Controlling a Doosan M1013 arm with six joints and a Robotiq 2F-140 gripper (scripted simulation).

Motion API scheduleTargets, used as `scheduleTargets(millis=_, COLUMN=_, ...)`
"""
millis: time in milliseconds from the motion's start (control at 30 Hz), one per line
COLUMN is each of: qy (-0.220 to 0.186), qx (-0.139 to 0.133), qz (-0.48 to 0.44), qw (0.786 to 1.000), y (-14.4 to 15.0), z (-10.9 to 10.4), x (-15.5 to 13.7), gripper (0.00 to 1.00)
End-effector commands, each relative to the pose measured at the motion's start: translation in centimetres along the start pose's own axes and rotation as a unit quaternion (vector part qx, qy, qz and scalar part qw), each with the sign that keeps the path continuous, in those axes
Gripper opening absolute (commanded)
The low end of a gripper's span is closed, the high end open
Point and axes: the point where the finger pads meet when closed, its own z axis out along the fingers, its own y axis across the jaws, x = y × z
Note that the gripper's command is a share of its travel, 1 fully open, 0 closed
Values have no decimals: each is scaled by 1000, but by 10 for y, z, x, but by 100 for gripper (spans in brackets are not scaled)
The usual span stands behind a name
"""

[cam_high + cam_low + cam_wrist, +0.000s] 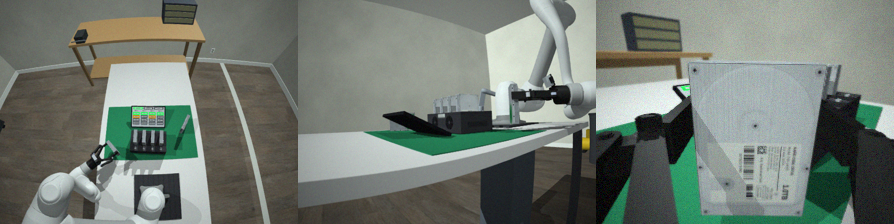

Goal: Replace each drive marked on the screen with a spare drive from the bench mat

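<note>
My gripper (pixel 112 148) (pixel 513 95) (pixel 753 110) is shut across the width of a grey drive (pixel 111 145) (pixel 514 112) (pixel 741 100), held upright at the mat's left side, its lower end apparently above the mat; its label faces the wrist camera. The black dock (pixel 148 150) (pixel 478 121) (pixel 853 102) stands on the green mat (pixel 117 115) (pixel 434 149) (pixel 876 112) with a drive in each bay. Another drive (pixel 185 122) (pixel 396 126) stands on edge right of the dock. The screen (pixel 148 125) (pixel 415 124) shows orange marks in its first and third columns.
The tilted screen stands behind the dock. The arm's base sits on a dark plate (pixel 173 209) in front of the mat. A wooden table (pixel 117 31) with a drawer cabinet (pixel 179 13) (pixel 651 32) and a black box (pixel 80 35) stands at the back.
</note>
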Motion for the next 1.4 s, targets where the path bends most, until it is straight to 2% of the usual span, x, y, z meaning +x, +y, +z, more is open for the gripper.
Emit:
scheduleTargets(millis=0, qy=0, qx=0, qz=0, qw=1000, y=0, z=0, x=-1, gripper=10)
scheduleTargets(millis=500, qy=0, qx=0, qz=0, qw=1000, y=0, z=0, x=-17, gripper=10)
scheduleTargets(millis=1367, qy=0, qx=0, qz=0, qw=1000, y=0, z=0, x=-29, gripper=10)
